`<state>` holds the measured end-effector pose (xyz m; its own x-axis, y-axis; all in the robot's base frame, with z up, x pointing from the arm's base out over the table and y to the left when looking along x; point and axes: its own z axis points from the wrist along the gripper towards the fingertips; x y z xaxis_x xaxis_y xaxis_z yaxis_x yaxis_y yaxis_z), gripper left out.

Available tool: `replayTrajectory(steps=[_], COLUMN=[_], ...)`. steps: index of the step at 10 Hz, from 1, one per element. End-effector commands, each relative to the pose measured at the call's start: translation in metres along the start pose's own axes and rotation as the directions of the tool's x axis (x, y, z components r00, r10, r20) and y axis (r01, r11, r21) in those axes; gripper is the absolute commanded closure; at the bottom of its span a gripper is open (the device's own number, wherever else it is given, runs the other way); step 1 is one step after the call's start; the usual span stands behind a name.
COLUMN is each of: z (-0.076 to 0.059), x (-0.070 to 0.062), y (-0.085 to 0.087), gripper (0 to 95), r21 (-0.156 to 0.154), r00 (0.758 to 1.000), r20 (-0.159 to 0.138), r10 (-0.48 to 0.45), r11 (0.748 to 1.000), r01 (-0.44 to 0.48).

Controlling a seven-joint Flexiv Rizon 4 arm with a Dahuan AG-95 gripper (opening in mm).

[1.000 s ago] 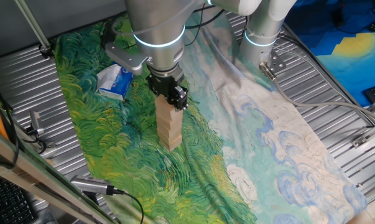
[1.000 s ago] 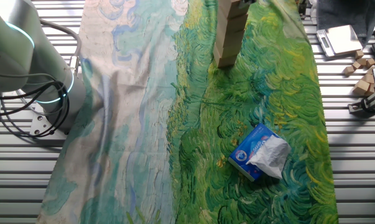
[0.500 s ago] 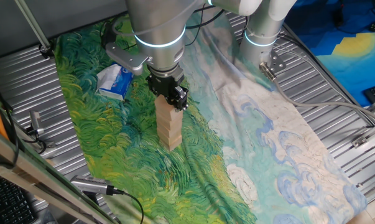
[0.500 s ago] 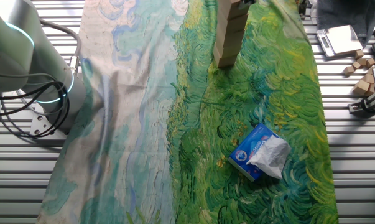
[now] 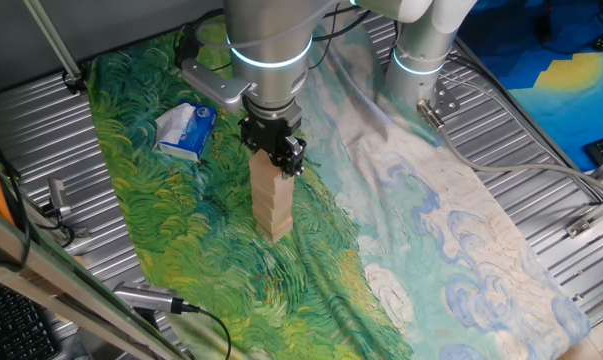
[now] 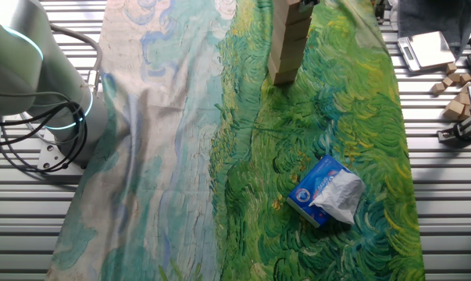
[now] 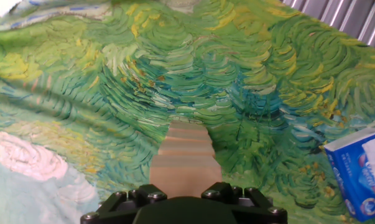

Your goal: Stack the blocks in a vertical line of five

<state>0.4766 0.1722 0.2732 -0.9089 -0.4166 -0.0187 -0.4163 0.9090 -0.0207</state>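
- The room: the table (image 5: 541, 190) is ribbed grey metal, with the arm's own pale base (image 6: 40, 86) standing at one edge, cables beside it, and a blue mat off to the far side
- The surface: a painted cloth (image 5: 171, 200) of green, yellow and pale blue swirls is spread over the slats, creased in places, so the footing under the pile is soft and not quite flat
- The arm (image 5: 266, 40) comes straight down over the middle of the cloth, a glowing ring around its wrist
- The stack (image 5: 273, 200) of tan wooden blocks stands upright on the green part of the cloth, directly under the hand; its upper end is cut off in the other fixed view, and I cannot count the cubes for certain
- The packet (image 6: 326, 191), blue and white, lies on the cloth well apart from the stack
- Spare wooden pieces (image 6: 454, 86) lie off the cloth on the slats, near the table's edge
- The gripper (image 5: 274, 152) sits at the top of the stack, around or just above the uppermost block; whether its jaws are spread or pinching, I cannot tell
- Step in hand, as I judge it: seating the top block
- The next move calls for a clean let-go and a straight lift, with no sideways drag, since a tall pile on cloth would topple easily
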Motion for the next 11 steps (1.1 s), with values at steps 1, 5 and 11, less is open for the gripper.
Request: replayTrajectory(steps=[1,5,11], z=[-0.0001,0.0015,0.0033], x=[-0.0011,-0.0013,-0.0009], y=[0.0003,-0.0003,-0.0008], gripper=[95.0,95.0,95.0], r21=[0.0,0.002,0.006], r00=[1.0,1.0,1.0], r20=[-0.003,-0.001,0.005], r10=[-0.001,-0.005,-0.026], r11=[1.0,1.0,1.0], r01=[0.001,0.005,0.026])
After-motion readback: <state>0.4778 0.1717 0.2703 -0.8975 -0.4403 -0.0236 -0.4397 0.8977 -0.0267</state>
